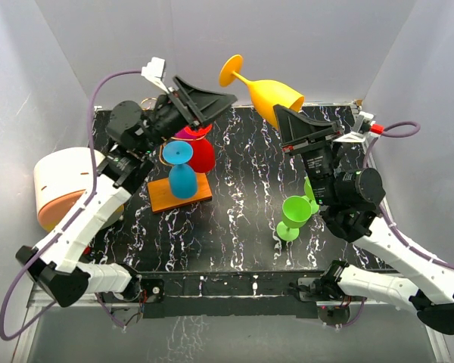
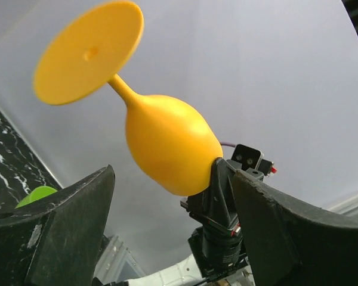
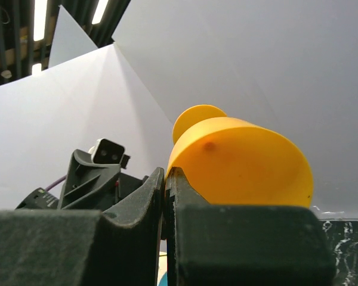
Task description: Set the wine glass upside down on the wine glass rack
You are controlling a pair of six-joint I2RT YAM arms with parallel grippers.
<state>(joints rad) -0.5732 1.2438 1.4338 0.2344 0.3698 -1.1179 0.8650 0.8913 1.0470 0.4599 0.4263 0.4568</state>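
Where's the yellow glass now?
In the top view, the yellow glass is in the air over the table's back edge, pinched by the right gripper.

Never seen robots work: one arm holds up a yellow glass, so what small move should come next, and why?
Probably the left gripper should ease forward to take the yellow wine glass. Its jaws stand open, aimed at the bowl, while the right gripper pinches the rim in mid-air, and the wine glass rack stands on the left arm's side.
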